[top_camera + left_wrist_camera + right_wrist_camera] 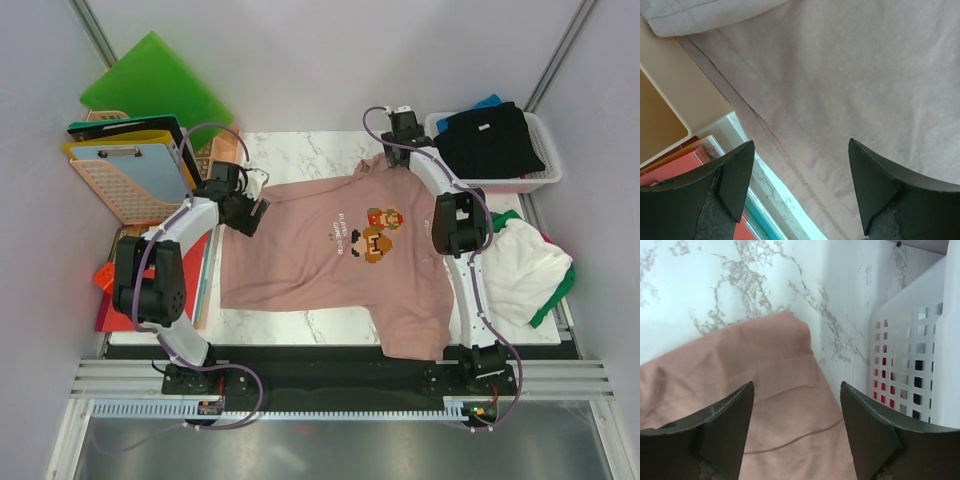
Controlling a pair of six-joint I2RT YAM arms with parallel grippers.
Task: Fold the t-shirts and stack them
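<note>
Covering most of the marble table (300,150), pink t-shirt (310,260) lies flat, print up. White basket (545,180) at far right holds a black t-shirt (490,140); white t-shirt (520,270) heaped beside the right arm. Left gripper (800,165) wide open over the pink shirt's stitched left edge, gripping nothing. Right gripper (797,405) wide open over its far corner beside the basket, empty too.

Bench (300,150) centre: spread t-shirt (300,260).
Far right: basket (548,178) holding folded t-shirts (490,140).
Right edge: t-shirt pile (520,270), before basket.
Left: tray (105,195), clipboard (140,165) on it.
</note>
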